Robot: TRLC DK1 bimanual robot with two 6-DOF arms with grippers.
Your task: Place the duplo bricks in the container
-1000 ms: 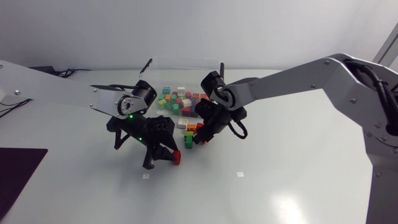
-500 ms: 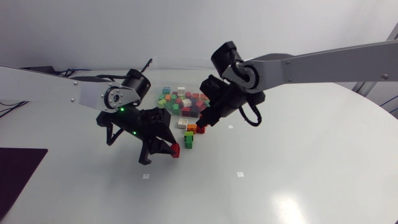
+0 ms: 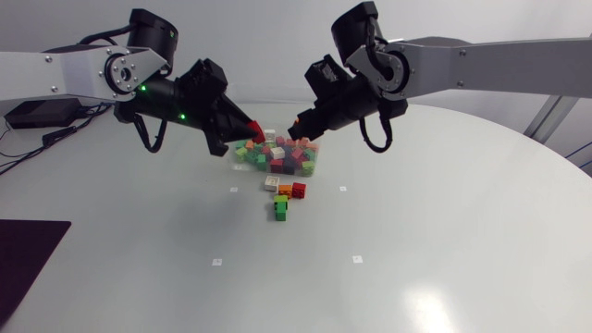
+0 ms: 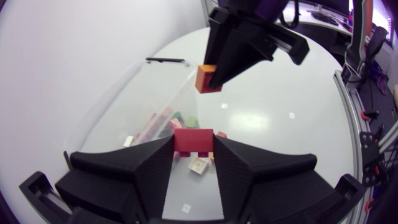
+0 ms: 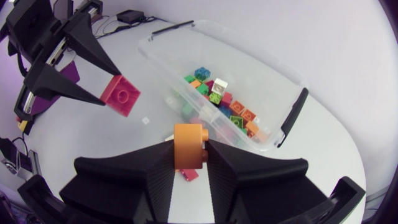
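Note:
My left gripper (image 3: 248, 130) is shut on a red brick (image 3: 253, 133) and hangs over the near left edge of the clear container (image 3: 316, 167). In the left wrist view the red brick (image 4: 193, 140) sits squeezed between both fingers. My right gripper (image 3: 300, 121) is shut on an orange brick (image 3: 295, 121) above the container's right half; its own view shows the orange brick (image 5: 188, 145) clamped from two sides. The container (image 5: 281, 74) holds several coloured bricks. The two grippers face each other, a short gap apart.
Loose bricks lie on the table in front of the container: a white one (image 3: 271, 183), an orange one (image 3: 285, 190), a red one (image 3: 298, 191) and a green pair (image 3: 280, 208). A black mat (image 3: 23, 245) covers the near left corner.
Both arms have risen from the loose bricks on the table and swung back over the container, the left carrying the red brick, the right the orange one.

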